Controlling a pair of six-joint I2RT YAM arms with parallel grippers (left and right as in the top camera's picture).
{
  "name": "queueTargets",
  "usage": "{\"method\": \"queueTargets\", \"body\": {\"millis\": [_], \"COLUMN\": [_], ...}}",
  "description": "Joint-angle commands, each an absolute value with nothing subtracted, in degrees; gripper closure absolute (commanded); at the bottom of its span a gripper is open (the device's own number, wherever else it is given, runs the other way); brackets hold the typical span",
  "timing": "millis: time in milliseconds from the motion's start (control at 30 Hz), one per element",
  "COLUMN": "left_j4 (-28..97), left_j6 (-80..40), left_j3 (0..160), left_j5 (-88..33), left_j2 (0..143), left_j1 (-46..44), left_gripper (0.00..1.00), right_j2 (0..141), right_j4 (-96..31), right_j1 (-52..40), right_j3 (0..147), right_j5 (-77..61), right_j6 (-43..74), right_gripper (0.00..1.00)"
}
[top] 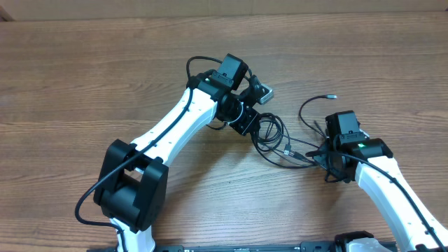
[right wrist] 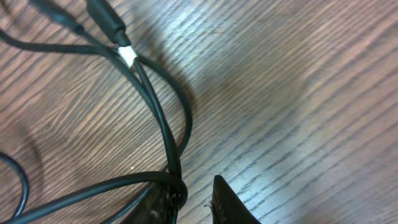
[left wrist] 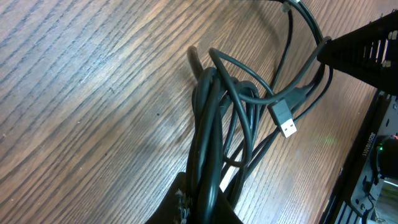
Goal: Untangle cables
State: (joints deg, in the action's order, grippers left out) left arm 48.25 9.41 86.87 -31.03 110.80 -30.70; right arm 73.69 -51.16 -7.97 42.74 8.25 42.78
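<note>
Where the tangled black cables (top: 274, 140) lie on the wooden worktop (top: 105, 70) between the arms, the left hand (left wrist: 202, 208) is clamped on a bundle of strands, a USB plug (left wrist: 285, 121) just beyond. The right hand (right wrist: 198, 196) is slightly parted, one cable looped against its edge.

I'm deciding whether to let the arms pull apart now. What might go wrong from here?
The left gripper clamps several strands of the cables together, so pulling may tighten the tangle. The USB plug lies across a loop and could snag. The right gripper has cable only at its fingertips; it might slip.
</note>
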Motion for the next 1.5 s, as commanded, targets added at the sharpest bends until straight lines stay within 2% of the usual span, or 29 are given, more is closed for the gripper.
{"method": "queueTargets", "body": {"millis": [0,67,100,167,300,567,633,767,933,1000,1067,1133,1467], "left_j4": [48.4,48.4,48.4,48.4,48.4,49.3,49.7,49.4,49.3,49.8,50.2,50.5,52.1], "left_j6": [10.1,10.1,10.1,10.1,10.1,10.3,10.8,10.8,10.7,10.7,10.7,10.7,10.0], "left_j3": [87.1,87.1,87.1,87.1,87.1,88.1,89.4,90.7,90.8,90.8,90.8,90.8,90.2], "left_j5": [-27.7,-27.7,-27.7,-27.7,-27.7,-25.9,-25.5,-23.2,-19.8,-19.3,-19.0,-18.3,-12.1], "left_j2": [108.7,108.7,108.7,108.7,108.7,107.7,105.8,102.4,99.4,99.4,99.5,99.7,99.8], "left_j1": [-28.4,-28.4,-28.4,-28.4,-28.4,-28.0,-27.6,-26.9,-25.4,-25.0,-24.8,-24.7,-24.7], "left_gripper": [0.96,0.96,0.96,0.96,0.96,0.96,0.96,0.96,0.89,0.79,0.48,0.33,0.30], "right_j2": [74.1,74.1,74.1,74.1,74.1,74.1,74.1,74.1,74.1,74.1,74.1,74.1,74.1], "right_j4": [-51.8,-50.7,-50.6,-50.6,-48.6,-45.9,-45.1,-42.2,-42.0,-42.0,-42.1,-42.2,-42.5], "right_j1": [-7.4,-7.4,-7.4,-7.4,-7.4,-7.4,-7.4,-7.4,-7.4,-7.4,-7.4,-7.4,-7.4], "right_j3": [42.7,42.7,42.7,42.7,42.7,42.7,42.7,42.7,42.7,42.7,42.7,42.7,42.7], "right_j5": [15.6,15.4,15.4,15.4,14.5,10.2,8.3,0.6,-0.3,-0.4,-0.4,-0.4,-0.4], "right_j6": [46.9,46.9,46.9,46.5,45.2,41.5,39.0,30.5,29.9,29.9,29.9,29.9,29.9], "right_gripper": [0.78,0.53,0.43,0.34,0.22,0.17,0.07,0.03,0.03,0.03,0.03,0.03,0.02]}}
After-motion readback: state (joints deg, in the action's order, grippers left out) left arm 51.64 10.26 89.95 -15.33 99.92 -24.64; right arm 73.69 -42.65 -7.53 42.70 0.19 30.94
